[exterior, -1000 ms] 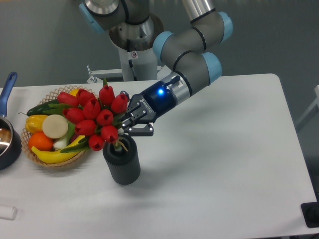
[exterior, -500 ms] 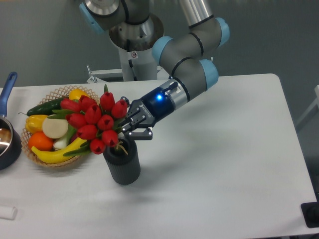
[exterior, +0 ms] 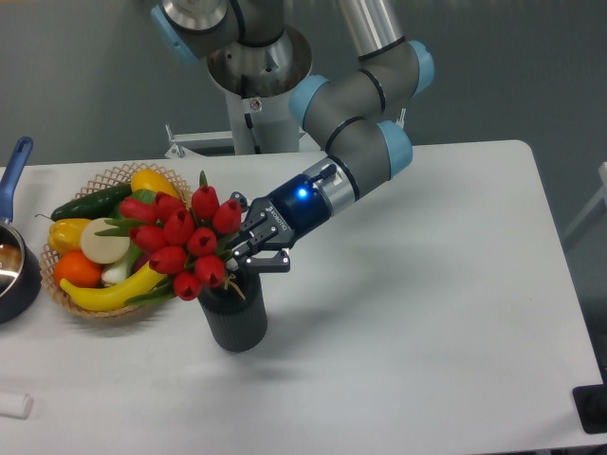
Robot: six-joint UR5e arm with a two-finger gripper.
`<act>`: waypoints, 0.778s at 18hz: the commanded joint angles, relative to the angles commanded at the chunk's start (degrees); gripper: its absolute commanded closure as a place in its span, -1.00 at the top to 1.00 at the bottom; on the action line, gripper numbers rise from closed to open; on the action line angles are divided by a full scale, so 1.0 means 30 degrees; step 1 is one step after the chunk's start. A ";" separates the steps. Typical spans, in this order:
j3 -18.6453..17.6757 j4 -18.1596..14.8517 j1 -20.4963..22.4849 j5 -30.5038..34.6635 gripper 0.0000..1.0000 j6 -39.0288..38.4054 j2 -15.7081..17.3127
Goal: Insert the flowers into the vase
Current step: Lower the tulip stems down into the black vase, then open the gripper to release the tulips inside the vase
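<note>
The flowers (exterior: 180, 237) are a bunch of red tulip buds with green leaves, tilted to the left. Their stems run down into the mouth of the vase (exterior: 233, 318), a short dark ribbed cylinder standing on the white table. My gripper (exterior: 245, 249) is shut on the stems just above the vase's rim, reaching in from the right. The lower stems are hidden inside the vase.
A woven basket (exterior: 115, 174) with a banana, orange, cucumber and other produce stands just left of the vase, under the tulip heads. A dark pan with a blue handle (exterior: 13, 166) sits at the left edge. A small white object (exterior: 14, 404) lies at the front left.
The gripper has moved down and slightly right with the flowers. The bunch has sunk lower, and the stems sit deeper in the vase.
</note>
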 joint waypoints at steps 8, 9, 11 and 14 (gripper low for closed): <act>-0.0205 -0.0029 0.0088 0.0674 -0.68 0.0029 -0.0292; -0.0234 -0.0029 0.0059 0.0674 -0.68 0.0029 -0.0293; -0.0263 -0.0029 0.0059 0.0703 -0.68 0.0029 -0.0439; -0.0351 -0.0029 0.0059 0.0674 -0.68 0.0175 -0.0439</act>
